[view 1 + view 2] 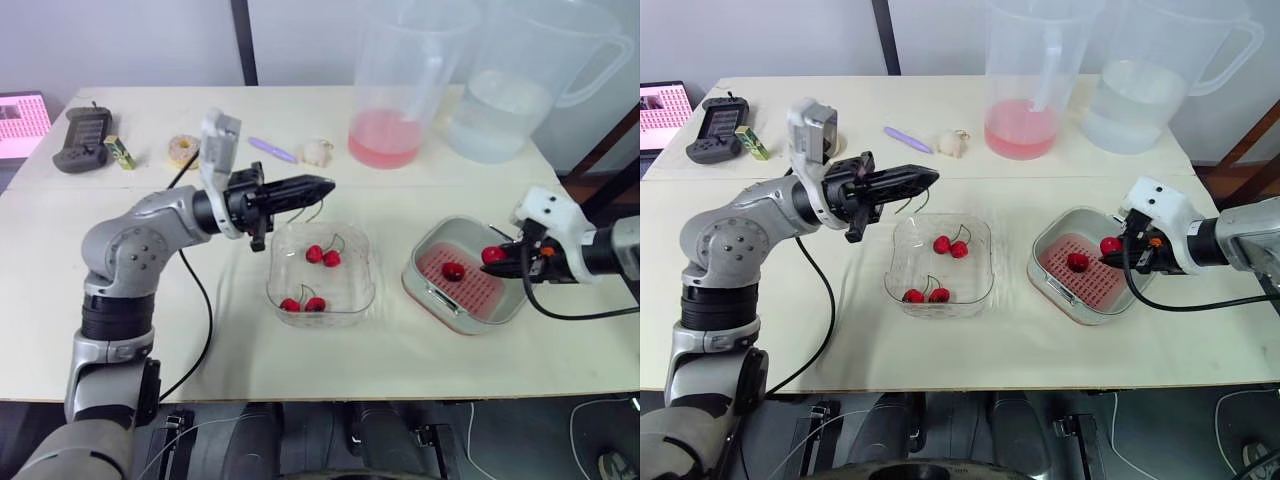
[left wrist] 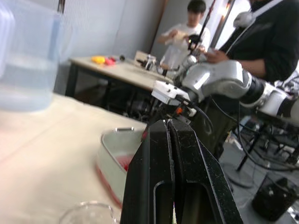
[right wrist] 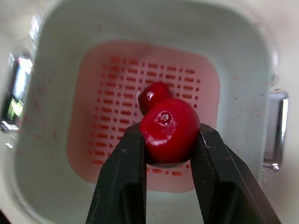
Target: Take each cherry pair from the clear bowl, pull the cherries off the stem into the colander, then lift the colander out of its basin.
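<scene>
A: Quickly, right tool (image 3: 169,140)?
B: I see it clamped on one glossy red cherry (image 3: 166,126), stemless, dimple showing, just above the pink colander (image 1: 480,292) in its grey basin (image 1: 414,276). A second cherry (image 1: 453,270) lies inside.
A: Left tool (image 1: 328,184)?
B: Pinched shut on a thin green stem (image 1: 317,209), near the clear bowl (image 1: 352,300). Two stemmed pairs (image 1: 322,255) are in it.

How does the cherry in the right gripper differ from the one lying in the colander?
The held cherry is clamped by the right gripper above the colander; the loose cherry rests on its pink grid. The held cherry's stem pit shows; the loose cherry's doesn't. Both red, stemless.
</scene>
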You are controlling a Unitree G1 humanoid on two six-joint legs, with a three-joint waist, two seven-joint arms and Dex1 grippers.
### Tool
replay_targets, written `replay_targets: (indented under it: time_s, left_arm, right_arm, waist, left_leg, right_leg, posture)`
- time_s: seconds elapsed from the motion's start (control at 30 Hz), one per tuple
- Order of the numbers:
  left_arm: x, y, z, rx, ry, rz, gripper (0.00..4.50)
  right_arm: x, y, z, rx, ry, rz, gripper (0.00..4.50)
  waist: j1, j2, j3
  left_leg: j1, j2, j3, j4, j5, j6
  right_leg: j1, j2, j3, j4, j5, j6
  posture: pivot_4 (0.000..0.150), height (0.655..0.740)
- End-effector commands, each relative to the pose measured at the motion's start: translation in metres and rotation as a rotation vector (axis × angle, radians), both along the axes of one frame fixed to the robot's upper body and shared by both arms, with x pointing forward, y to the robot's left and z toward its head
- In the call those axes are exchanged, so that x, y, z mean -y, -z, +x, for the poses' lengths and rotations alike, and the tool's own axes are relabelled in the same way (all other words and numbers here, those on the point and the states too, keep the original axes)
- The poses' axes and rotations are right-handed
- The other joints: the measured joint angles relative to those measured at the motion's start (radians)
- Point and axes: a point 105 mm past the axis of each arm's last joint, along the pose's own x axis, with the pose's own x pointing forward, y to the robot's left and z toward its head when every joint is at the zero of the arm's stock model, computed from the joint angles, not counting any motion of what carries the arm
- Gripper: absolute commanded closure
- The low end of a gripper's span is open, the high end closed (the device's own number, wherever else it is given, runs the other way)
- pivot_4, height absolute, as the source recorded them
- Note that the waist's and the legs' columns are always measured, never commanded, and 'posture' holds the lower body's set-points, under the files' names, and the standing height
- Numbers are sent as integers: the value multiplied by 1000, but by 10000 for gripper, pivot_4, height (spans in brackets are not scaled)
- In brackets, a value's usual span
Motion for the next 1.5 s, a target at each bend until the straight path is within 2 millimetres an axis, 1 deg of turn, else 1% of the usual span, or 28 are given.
replay_targets:
  time_s: [0.03,0.1,0.17,0.23,0.33,0.4,0.47,0.53,0.57,0.67,0.73,0.8,0.87,0.93,1.0,1.03,1.07,1.1,1.17,1.2,1.27,1.37,1.47,1.5]
  left_arm:
    - [-3,-7,-6,67,-5,5,45000]
    - [-6,-6,-5,69,-15,12,45000]
    - [-9,-5,-5,68,-20,19,45000]
    - [-10,-3,-6,67,-24,27,45000]
    - [-11,-3,-6,65,-27,29,45000]
    - [-12,-2,-7,62,-29,31,45000]
    - [-14,-1,-7,58,-38,39,45000]
    - [-21,0,-7,52,-66,49,45000]
    - [-27,1,-6,42,-91,58,45000]
    - [-40,3,-5,20,-140,73,45000]
    - [-57,5,-5,-9,-209,82,45000]
    - [-68,6,-7,-33,-257,87,45000]
    - [-87,16,-9,-79,-341,129,45000]
    - [-115,36,-15,-181,-464,176,45000]
    - [-132,59,-28,-298,-514,207,45000]
    - [-136,69,-36,-343,-521,212,45000]
    - [-138,74,-40,-368,-524,215,45000]
    - [-139,77,-43,-380,-527,215,45000]
    - [-146,93,-47,-440,-578,210,45000]
    - [-153,104,-49,-481,-631,193,45000]
    - [-167,120,-51,-534,-716,172,45000]
    - [-183,139,-57,-593,-798,154,45000]
    - [-192,151,-61,-615,-841,163,35422]
    - [-196,155,-62,-624,-860,164,30440]
  right_arm:
    - [1,-13,4,44,18,-19,19508]
    - [-2,-20,3,49,11,5,8945]
    - [-6,-30,1,57,-5,42,139]
    - [-10,-40,0,69,-22,74,139]
    - [-27,-61,-4,100,-110,206,139]
    - [-47,-77,-12,114,-212,324,139]
    - [-72,-97,-23,121,-339,477,139]
    - [-93,-111,-32,132,-454,577,139]
    - [-101,-114,-34,143,-495,598,139]
    - [-113,-115,-34,168,-549,592,139]
    - [-122,-117,-34,170,-601,603,139]
    - [-126,-119,-34,168,-630,614,139]
    - [-129,-116,-31,165,-658,607,139]
    - [-133,-113,-24,158,-678,606,139]
    - [-137,-109,-17,154,-691,603,139]
    - [-139,-107,-15,151,-694,600,139]
    - [-140,-106,-13,149,-696,597,139]
    - [-140,-105,-12,148,-698,595,139]
    - [-142,-103,-9,142,-708,586,139]
    - [-144,-103,-7,140,-712,588,139]
    - [-147,-103,-6,135,-724,594,139]
    - [-149,-104,-6,134,-735,594,139]
    - [-150,-105,-3,141,-728,587,0]
    - [-149,-105,-3,143,-725,586,0]
  waist:
    - [1,0,0]
    - [2,0,0]
    - [2,0,0]
    - [2,0,0]
    - [1,0,0]
    - [1,0,0]
    - [-1,0,0]
    - [-1,0,0]
    - [-1,0,0]
    - [2,0,0]
    - [1,0,0]
    - [1,0,0]
    - [1,0,0]
    - [-7,0,0]
    - [-11,0,0]
    - [-12,0,0]
    - [-10,0,0]
    - [-5,0,0]
    - [6,0,0]
    - [6,0,0]
    - [2,0,0]
    - [0,0,0]
    - [0,0,0]
    - [0,0,0]
  left_leg:
    - [0,0,0,0,0,0]
    - [0,0,0,0,0,0]
    - [0,0,0,0,0,0]
    - [0,0,0,0,0,0]
    - [0,0,0,0,0,0]
    - [0,0,0,0,0,0]
    - [0,0,0,0,0,0]
    - [0,0,0,0,0,0]
    - [0,0,-1,0,0,0]
    - [0,1,-1,0,0,0]
    - [0,0,-1,0,0,0]
    - [0,0,0,1,0,0]
    - [0,0,0,0,0,0]
    - [0,1,0,0,0,0]
    - [2,1,1,-1,0,0]
    - [2,1,1,-1,0,0]
    - [2,1,1,-1,0,0]
    - [2,1,1,-1,0,0]
    - [1,1,0,0,0,-1]
    - [1,1,0,0,0,-1]
    - [1,1,2,0,0,-1]
    - [1,1,2,-1,0,-1]
    - [2,1,2,-1,0,-1]
    - [2,1,2,-1,0,-1]
  right_leg:
    - [0,0,0,0,0,0]
    - [0,0,0,0,0,0]
    - [0,0,0,0,0,0]
    - [0,0,0,0,0,0]
    - [0,0,0,0,0,0]
    - [0,0,0,0,0,0]
    - [0,0,0,0,0,0]
    - [0,0,0,1,0,0]
    - [0,1,0,1,0,0]
    - [0,1,-1,1,0,0]
    - [0,0,0,1,0,0]
    - [0,-1,0,1,0,0]
    - [0,-1,0,1,0,0]
    - [0,0,0,1,0,0]
    - [0,0,0,1,0,0]
    - [0,0,0,2,0,0]
    - [0,0,0,2,0,0]
    - [0,0,0,2,0,0]
    - [-1,-1,-1,2,0,-1]
    - [-1,-1,-1,2,0,-1]
    - [0,-3,-1,1,0,-1]
    - [0,-3,-1,1,0,-1]
    - [-1,-2,-1,2,1,-2]
    - [-1,-2,-1,2,1,-2]
  posture:
    - [1500,7400]
    - [1500,7400]
    - [1500,7400]
    - [1500,7400]
    - [1500,7400]
    - [1500,7400]
    - [1500,7400]
    - [1500,7400]
    - [1500,7400]
    - [1500,7400]
    - [1500,7400]
    - [1500,7400]
    - [1500,7400]
    - [1500,7400]
    - [1500,7400]
    - [1500,7400]
    - [1500,7400]
    - [1500,7400]
    - [1500,7400]
    - [1500,7400]
    - [1500,7400]
    - [1500,7400]
    - [1500,7400]
    - [1500,7400]
